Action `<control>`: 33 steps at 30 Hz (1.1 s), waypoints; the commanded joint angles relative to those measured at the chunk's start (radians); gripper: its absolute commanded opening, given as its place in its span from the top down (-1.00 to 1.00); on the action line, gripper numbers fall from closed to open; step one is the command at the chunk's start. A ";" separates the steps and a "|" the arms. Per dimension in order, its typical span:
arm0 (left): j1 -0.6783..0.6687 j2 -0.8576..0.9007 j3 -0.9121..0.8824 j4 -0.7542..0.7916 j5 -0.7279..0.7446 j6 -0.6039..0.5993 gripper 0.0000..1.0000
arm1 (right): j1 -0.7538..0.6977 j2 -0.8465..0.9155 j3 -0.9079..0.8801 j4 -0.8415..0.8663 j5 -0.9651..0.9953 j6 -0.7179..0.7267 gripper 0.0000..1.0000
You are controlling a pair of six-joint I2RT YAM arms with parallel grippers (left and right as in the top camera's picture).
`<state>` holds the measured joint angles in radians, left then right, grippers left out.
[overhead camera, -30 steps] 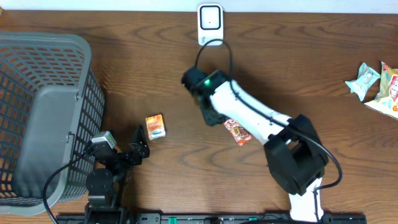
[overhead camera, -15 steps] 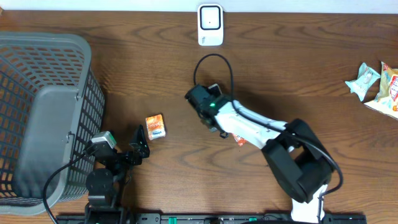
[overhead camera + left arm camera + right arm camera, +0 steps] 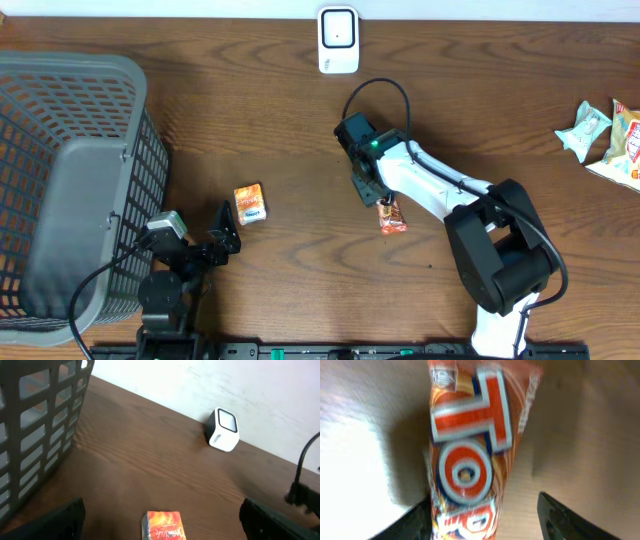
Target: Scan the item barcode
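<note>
Our right end effector (image 3: 482, 515) straddles the orange snack packet (image 3: 467, 450), its fingers spread wider than the packet. So the packet lies loose on the table (image 3: 500, 110), nearer than the scanner (image 3: 338, 40), probably lined up for pickup. Our left end effector (image 3: 162, 510) rests wide open.

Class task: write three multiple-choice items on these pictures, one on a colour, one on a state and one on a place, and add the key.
1. The basket is: A red; B grey; C blue.
2. The left gripper is: A open, empty; B shut, empty; C shut on the basket's rim.
3. The scanner stands: A in the basket; B in the left gripper; C at the table's back edge.
Key: 1 B, its mesh is grey all over; 2 A, the jaws stand wide apart and grip nothing; 3 C, the overhead view shows it at the far edge.
</note>
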<state>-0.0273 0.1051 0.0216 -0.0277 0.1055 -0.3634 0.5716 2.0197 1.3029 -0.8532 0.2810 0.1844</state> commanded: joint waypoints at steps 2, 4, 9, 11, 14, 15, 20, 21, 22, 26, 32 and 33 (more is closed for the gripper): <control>0.005 0.000 -0.018 -0.032 0.009 -0.009 -0.96 | 0.024 0.144 -0.049 -0.130 -0.045 0.135 -0.27; 0.005 0.000 -0.018 -0.032 0.009 -0.009 -0.96 | 0.034 0.142 -0.048 -0.148 -0.057 0.158 -0.21; 0.005 0.000 -0.018 -0.032 0.009 -0.008 -0.96 | 0.068 0.143 -0.100 -0.074 -0.023 0.197 -0.09; 0.005 0.000 -0.018 -0.032 0.009 -0.009 -0.95 | 0.072 0.144 -0.116 -0.031 0.014 0.197 -0.07; 0.005 0.000 -0.018 -0.032 0.009 -0.008 -0.96 | 0.063 0.145 -0.116 -0.006 0.070 0.196 -0.03; 0.005 0.000 -0.018 -0.032 0.010 -0.008 -0.96 | 0.058 0.145 -0.116 -0.001 0.069 0.196 -0.01; 0.005 0.000 -0.018 -0.032 0.009 -0.009 -0.96 | 0.023 0.180 -0.116 0.029 -0.007 0.128 0.13; 0.005 0.000 -0.018 -0.032 0.009 -0.008 -0.96 | 0.017 0.197 -0.116 0.029 -0.036 0.115 0.19; 0.005 0.000 -0.018 -0.032 0.010 -0.009 -0.96 | 0.013 0.214 -0.116 0.028 -0.060 0.113 0.25; 0.005 0.000 -0.018 -0.032 0.010 -0.009 -0.96 | 0.011 0.305 -0.116 0.007 -0.148 0.064 0.68; 0.005 0.000 -0.018 -0.032 0.009 -0.009 -0.96 | 0.006 0.273 -0.048 -0.099 -0.335 -0.045 0.97; 0.005 0.000 -0.018 -0.032 0.009 -0.009 -0.96 | 0.003 0.252 -0.031 -0.112 -0.399 -0.092 0.97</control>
<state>-0.0273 0.1051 0.0216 -0.0277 0.1055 -0.3630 0.6037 2.1094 1.3499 -0.9283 0.4423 0.2165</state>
